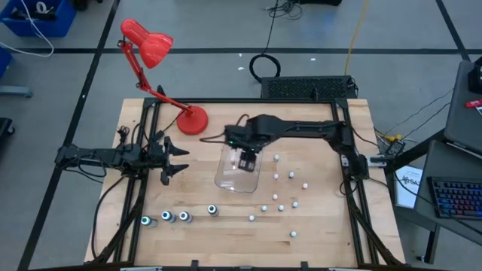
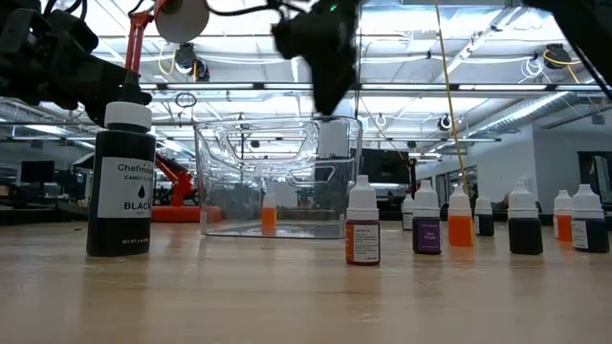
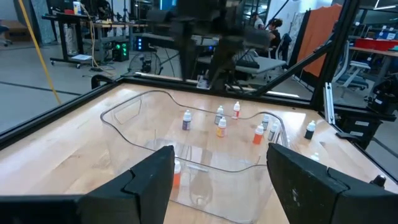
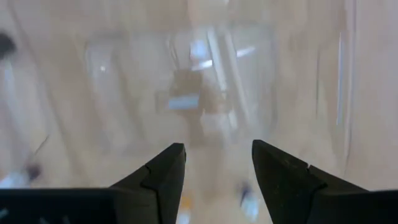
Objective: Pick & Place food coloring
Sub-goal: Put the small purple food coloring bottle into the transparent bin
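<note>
Small white-capped food coloring bottles [image 1: 292, 175] stand scattered on the table's right half. Several larger dark ones with teal-white tops [image 1: 167, 217] stand in a row near the front left; in the low view one reads black [image 2: 120, 182]. A clear plastic tub [image 1: 237, 172] stands mid-table, and an orange bottle [image 2: 269, 212] stands on its floor. My right gripper [image 1: 247, 159] hangs above the tub, pointing steeply down, open with nothing between its fingers [image 4: 217, 152]. My left gripper [image 1: 177, 158] waits open at the table's left, level, facing the tub [image 3: 221, 180].
A red desk lamp [image 1: 154, 45] stands with its base [image 1: 193, 120] at the far side, left of the tub. A black frame runs along the table's edges [image 1: 354, 181]. Bare wood lies between the tub and the front rows of bottles.
</note>
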Robot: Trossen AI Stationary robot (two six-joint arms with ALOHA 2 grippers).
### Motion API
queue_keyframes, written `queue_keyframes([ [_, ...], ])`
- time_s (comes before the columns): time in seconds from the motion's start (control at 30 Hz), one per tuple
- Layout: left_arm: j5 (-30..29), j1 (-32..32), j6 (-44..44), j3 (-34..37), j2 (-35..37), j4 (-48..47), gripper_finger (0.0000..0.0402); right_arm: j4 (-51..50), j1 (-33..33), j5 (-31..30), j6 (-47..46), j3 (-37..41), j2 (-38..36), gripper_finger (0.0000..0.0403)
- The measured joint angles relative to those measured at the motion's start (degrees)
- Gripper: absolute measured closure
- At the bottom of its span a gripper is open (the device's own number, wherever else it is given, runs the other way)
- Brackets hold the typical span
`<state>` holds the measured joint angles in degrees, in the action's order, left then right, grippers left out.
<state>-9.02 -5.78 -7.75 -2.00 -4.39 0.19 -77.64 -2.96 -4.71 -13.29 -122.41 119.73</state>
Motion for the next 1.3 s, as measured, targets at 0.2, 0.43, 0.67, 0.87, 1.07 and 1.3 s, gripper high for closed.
queue_keyframes([
  [0.2, 0.0, 0.0, 0.0, 0.0, 0.0, 0.0, 0.0149, -3.55, 4.72, -2.06, -12.47, 12.0, -9.2, 0.0227],
  [0.43, -0.02, 0.02, 0.0, 0.0, 0.0, 0.0, 0.0149, 6.27, 8.02, -10.2, -19.0, 34.52, -21.39, 0.0215],
  [0.67, 0.0, 0.01, 0.0, 0.0, 0.0, 0.0, 0.0149, 26.09, 3.73, -9.98, -18.81, 51.51, -29.02, 0.0177],
  [0.87, 0.0, 0.0, 0.0, 0.0, 0.0, 0.0, 0.0149, 33.86, -0.44, -5.75, -16.16, 59.02, -30.08, 0.0172],
  [1.07, 0.0, 0.0, 0.0, 0.01, 0.0, 0.0, 0.0149, 38.42, -3.73, -5.58, -12.98, 61.81, -30.08, 0.018],
  [1.3, 0.0, 0.01, 0.0, 0.0, -0.01, 0.0, 0.0149, 43.67, -5.74, -1.72, -13.06, 64.65, -30.06, 0.0179],
])
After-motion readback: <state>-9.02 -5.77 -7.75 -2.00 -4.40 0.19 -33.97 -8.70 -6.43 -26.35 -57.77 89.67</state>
